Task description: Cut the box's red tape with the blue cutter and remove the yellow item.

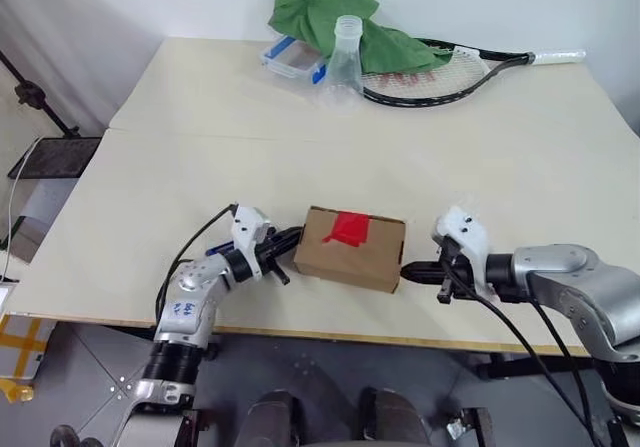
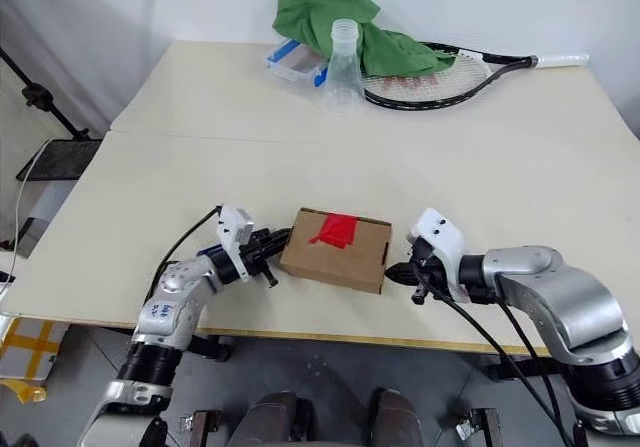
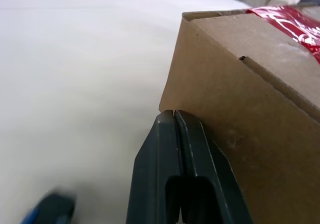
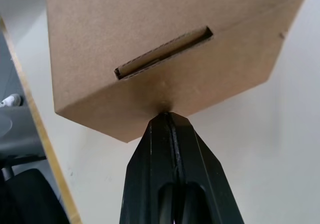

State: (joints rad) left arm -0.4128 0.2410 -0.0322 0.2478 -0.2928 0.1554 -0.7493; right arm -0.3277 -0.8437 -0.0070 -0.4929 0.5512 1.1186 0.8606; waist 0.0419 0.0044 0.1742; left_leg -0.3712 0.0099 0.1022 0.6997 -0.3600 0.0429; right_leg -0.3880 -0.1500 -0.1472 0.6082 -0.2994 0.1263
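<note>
The brown cardboard box [image 1: 340, 257] lies near the table's front edge with its lid down, and the red tape [image 1: 350, 229] sits on top across the flap. My left gripper [image 1: 290, 240] is shut, and its tips [image 3: 172, 113] press the box's left end at a lower corner. My right gripper [image 1: 405, 267] is also shut. Its tips [image 4: 165, 115] touch the box's right end just below a narrow slot [image 4: 162, 53]. A blurred blue and dark shape, the blue cutter [image 3: 50, 209], lies on the table beside my left wrist. The yellow item is in view below the table's front left corner.
At the back of the table lie a green cloth [image 1: 330, 12], a clear flask [image 1: 345, 62], a clear container with blue trim [image 1: 293, 59] and a tennis racket [image 1: 440, 77]. The table's front edge [image 1: 300, 332] runs on the near side of both wrists.
</note>
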